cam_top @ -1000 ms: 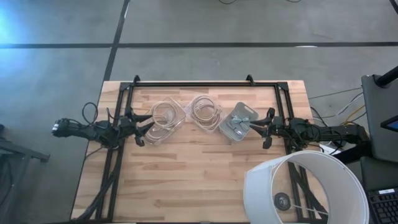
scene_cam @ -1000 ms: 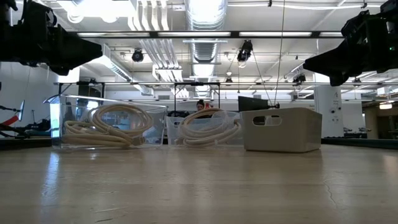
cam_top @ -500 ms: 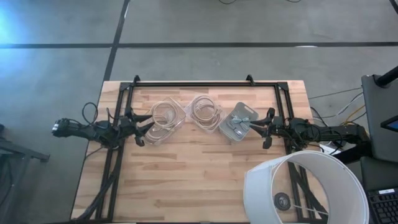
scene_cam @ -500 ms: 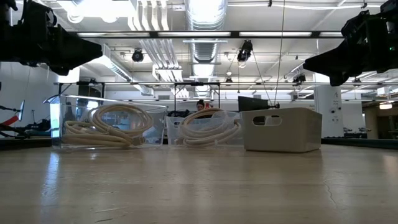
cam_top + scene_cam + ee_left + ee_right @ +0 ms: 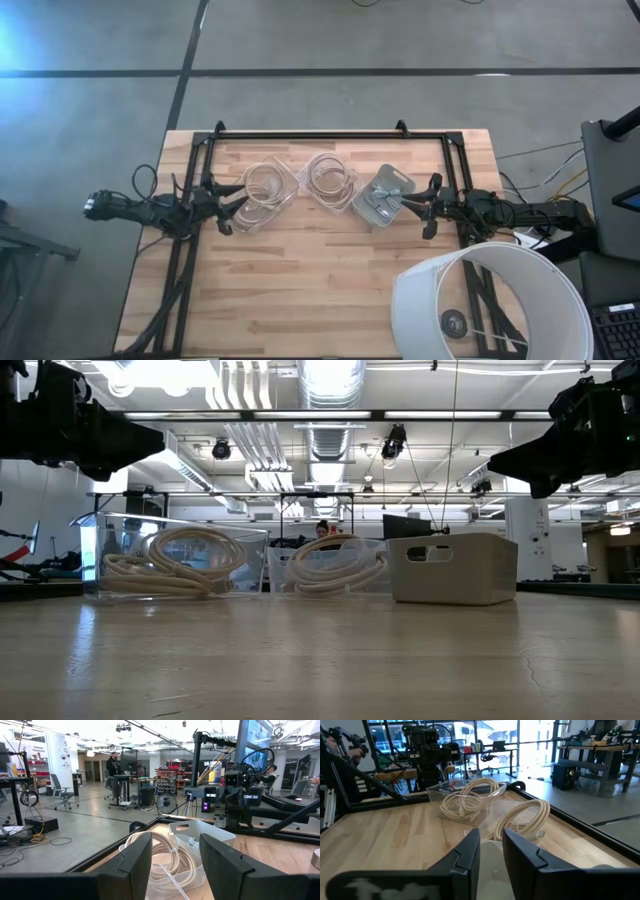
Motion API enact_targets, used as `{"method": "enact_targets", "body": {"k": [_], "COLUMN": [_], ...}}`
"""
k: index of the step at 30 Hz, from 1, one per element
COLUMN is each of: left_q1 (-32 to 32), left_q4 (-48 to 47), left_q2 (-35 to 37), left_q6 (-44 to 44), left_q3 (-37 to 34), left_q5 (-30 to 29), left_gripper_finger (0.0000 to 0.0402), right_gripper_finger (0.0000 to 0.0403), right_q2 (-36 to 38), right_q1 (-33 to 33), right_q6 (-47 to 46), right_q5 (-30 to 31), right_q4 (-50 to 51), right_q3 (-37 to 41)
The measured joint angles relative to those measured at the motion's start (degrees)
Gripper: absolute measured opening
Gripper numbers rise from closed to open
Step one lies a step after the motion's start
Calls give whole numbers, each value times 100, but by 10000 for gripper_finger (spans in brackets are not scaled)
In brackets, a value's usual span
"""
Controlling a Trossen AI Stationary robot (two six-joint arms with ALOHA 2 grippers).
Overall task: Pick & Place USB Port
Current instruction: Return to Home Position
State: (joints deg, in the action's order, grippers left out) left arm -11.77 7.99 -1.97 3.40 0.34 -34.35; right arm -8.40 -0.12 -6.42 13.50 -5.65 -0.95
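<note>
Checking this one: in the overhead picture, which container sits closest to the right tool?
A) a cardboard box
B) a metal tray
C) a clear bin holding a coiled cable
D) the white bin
D: in the high view the white bin lies right beside the right tool, while the nearer clear bin stands farther off, toward the left tool.

Table (image 5: 320,290) layout, seen from above: three bins in a row across the far half, touching or nearly so. Left bin (image 5: 284,203) holds a cable coil (image 5: 263,183). Middle bin (image 5: 312,196) sits slightly farther back and holds a second coil (image 5: 331,175). Right bin (image 5: 361,206) has cables (image 5: 386,199) lying in it. Left gripper (image 5: 232,208) is just beside the left bin's outer side. Right gripper (image 5: 428,206) is just beside the right bin's outer side. Both hang above table level. A large open cylinder (image 5: 520,265) overlaps the near right corner.
</note>
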Motion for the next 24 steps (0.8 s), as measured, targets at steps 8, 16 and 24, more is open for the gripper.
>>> {"method": "enact_targets", "body": {"k": [8,16,24], "left_q1": [4,4,3], "left_q4": [2,2,1], "left_q2": [0,-1,1], "left_q6": [0,1,2], "left_q3": [0,0,0], "left_q5": [1,1,0], "left_gripper_finger": [170,170,170], "right_gripper_finger": [90,83,69], "right_q2": [0,2,2], "right_q1": [0,-1,0], "right_q6": [0,0,0], "right_q5": [0,0,0], "right_q4": [2,0,0], "right_q3": [0,0,0]}}
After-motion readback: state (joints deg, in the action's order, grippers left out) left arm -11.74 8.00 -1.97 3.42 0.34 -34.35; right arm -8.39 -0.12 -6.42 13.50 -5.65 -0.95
